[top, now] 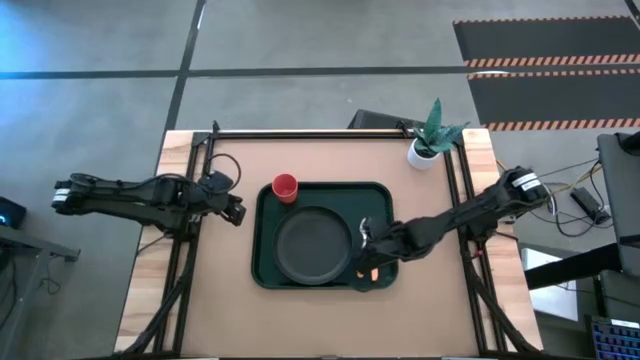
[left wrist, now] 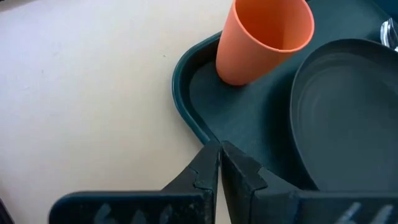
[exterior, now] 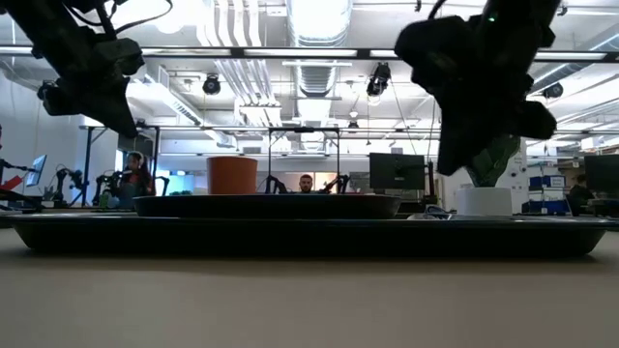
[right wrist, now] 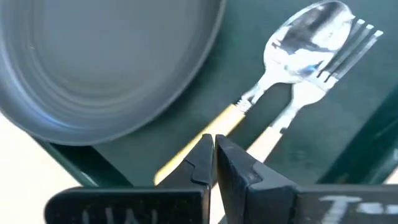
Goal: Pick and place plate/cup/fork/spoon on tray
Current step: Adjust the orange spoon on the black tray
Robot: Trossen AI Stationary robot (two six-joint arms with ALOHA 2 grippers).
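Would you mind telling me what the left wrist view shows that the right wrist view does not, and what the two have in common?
Only the left wrist view shows the cup, standing upright in a corner of the tray, with bare table beside the tray's rim. Only the right wrist view shows most of the spoon and fork, lying side by side on the tray, the spoon's bowl overlapping the fork's tines. Both show the plate resting in the tray, and each arm's own shut gripper: the left gripper and the right gripper.

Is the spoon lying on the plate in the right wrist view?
No, the spoon lies on the tray floor beside the plate, its bowl overlapping the fork.
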